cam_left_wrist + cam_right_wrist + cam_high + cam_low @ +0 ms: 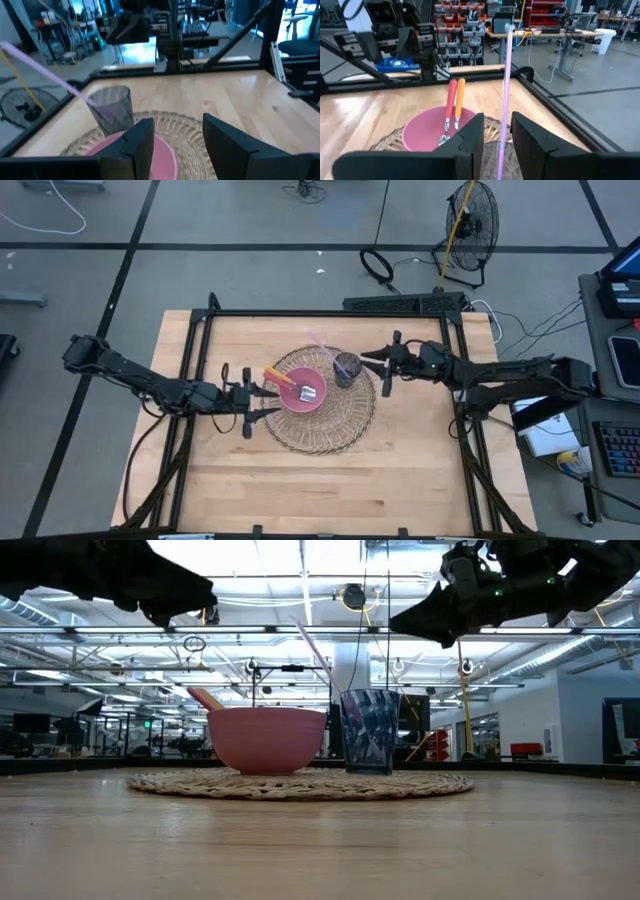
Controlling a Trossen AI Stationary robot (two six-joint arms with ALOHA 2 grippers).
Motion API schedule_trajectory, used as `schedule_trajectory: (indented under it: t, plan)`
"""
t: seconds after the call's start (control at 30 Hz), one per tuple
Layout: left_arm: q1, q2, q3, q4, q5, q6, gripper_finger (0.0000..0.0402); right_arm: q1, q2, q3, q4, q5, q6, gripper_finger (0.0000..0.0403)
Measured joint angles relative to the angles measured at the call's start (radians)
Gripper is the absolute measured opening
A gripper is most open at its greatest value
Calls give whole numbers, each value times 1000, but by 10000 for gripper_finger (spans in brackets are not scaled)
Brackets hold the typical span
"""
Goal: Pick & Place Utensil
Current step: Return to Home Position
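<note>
1. Pale wooden worktop (300, 490); a round woven straw mat (330, 435) lies near its middle.
2. Pink bowl (303, 392) sits on the mat. A red-handled utensil (451, 102) and an orange-handled utensil (459, 97) lean inside it.
3. Translucent blue-grey cup (346, 368) stands upright on the mat, just beside the bowl on the right arm's side. A thin pink straw (318, 652) stands tilted in it.
4. Left gripper (270, 401) hangs in the air beside the bowl, fingers spread, holding nothing.
5. Right gripper (375, 367) hangs in the air near the cup, fingers parted, nothing between them.
</note>
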Motion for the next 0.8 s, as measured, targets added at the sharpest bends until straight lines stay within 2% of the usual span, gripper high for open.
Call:
schedule_trajectory:
  t: [0.23, 0.47, 0.8]
  plan:
    - [0, 0, 0, 28, -9, 58, 170, 0, -74, 0, -94, 0, 9, 89]
    - [0, 0, 0, 57, -86, 47, 170, 0, -127, 0, -203, 1, 9, 89]
    - [18, 0, 0, 109, -89, 46, 170, 0, -169, 0, -264, 1, 12, 89]
